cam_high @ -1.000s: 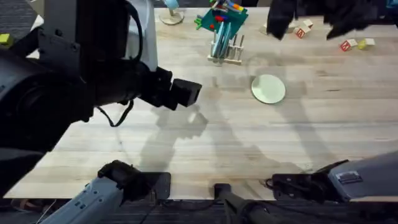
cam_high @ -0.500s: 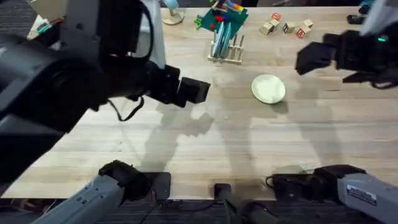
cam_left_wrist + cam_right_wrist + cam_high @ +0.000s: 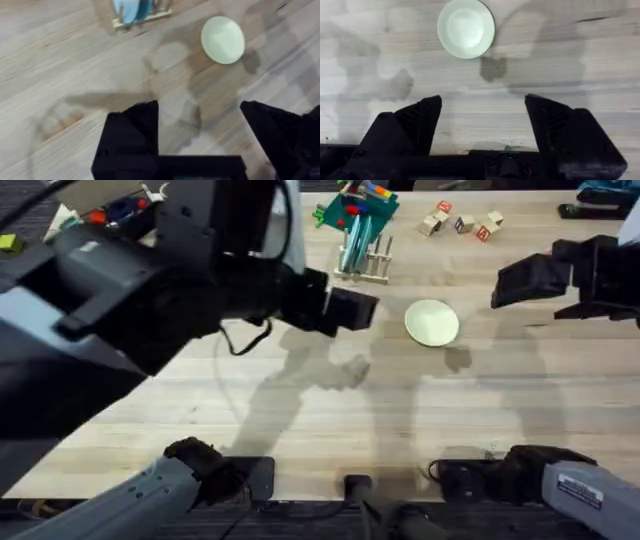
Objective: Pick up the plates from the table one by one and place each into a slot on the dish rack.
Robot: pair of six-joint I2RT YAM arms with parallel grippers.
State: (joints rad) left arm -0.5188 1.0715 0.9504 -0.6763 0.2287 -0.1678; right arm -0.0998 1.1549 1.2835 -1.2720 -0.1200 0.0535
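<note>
One cream plate flat, face-up

One plate lies flat on the table, between both grippers, with the dish rack beyond it.

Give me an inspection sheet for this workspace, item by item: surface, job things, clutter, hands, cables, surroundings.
Surface: wooden plank table, bare in the middle, shadows across it.
Job's things: cream plate lies flat on the table; light blue plate stands in the dish rack.
Clutter: green toy-block board behind the rack; lettered blocks at the far edge.
Hands: left hand open, empty, above the table; right hand open, empty, near the cream plate.
Cables: black cable looping under the left arm.
Surroundings: dark floor beyond the table; two more arms at the near edge, a box and other items at the far left.
</note>
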